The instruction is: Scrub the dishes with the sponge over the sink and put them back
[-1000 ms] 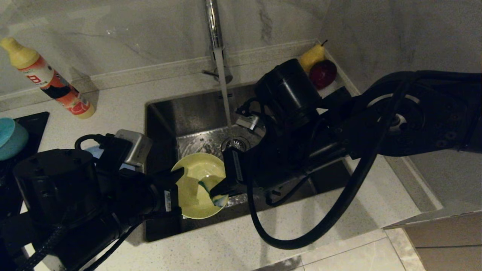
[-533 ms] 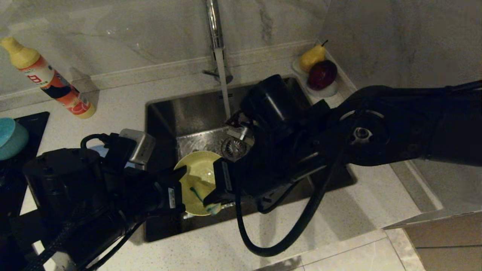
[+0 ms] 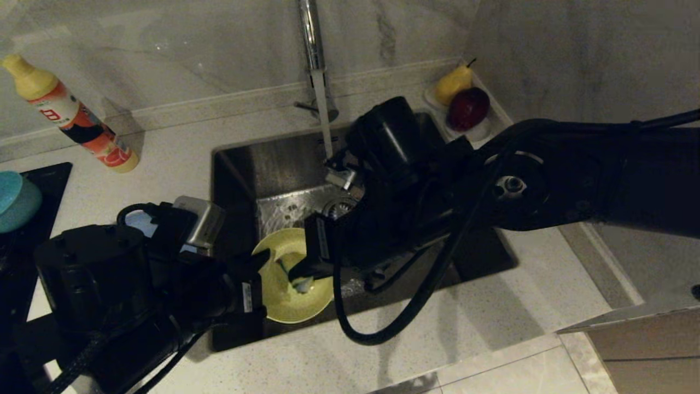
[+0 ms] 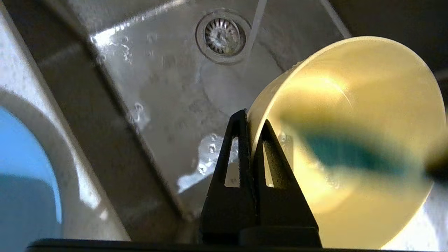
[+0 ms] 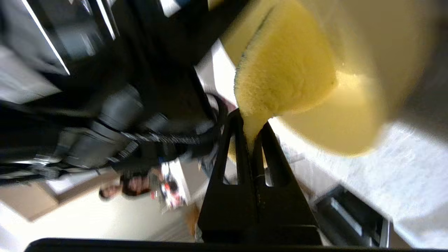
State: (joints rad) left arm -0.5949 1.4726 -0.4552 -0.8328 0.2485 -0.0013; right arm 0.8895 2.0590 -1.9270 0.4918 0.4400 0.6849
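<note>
The pale-yellow bowl (image 3: 292,276) hangs tilted over the front of the sink (image 3: 284,164), its rim pinched in the left tool (image 3: 261,261), whose fingers are clamped tight on it. The right tool (image 3: 298,273) grips the sponge (image 3: 302,282) by one end and presses it inside the bowl. Water runs from the tap (image 3: 313,49) behind them.

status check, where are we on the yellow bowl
Left gripper shut on pale-yellow bowl rim, tilted over sink. Right gripper shut on sponge, pressed inside bowl. Tap running; nothing in the way.
</note>
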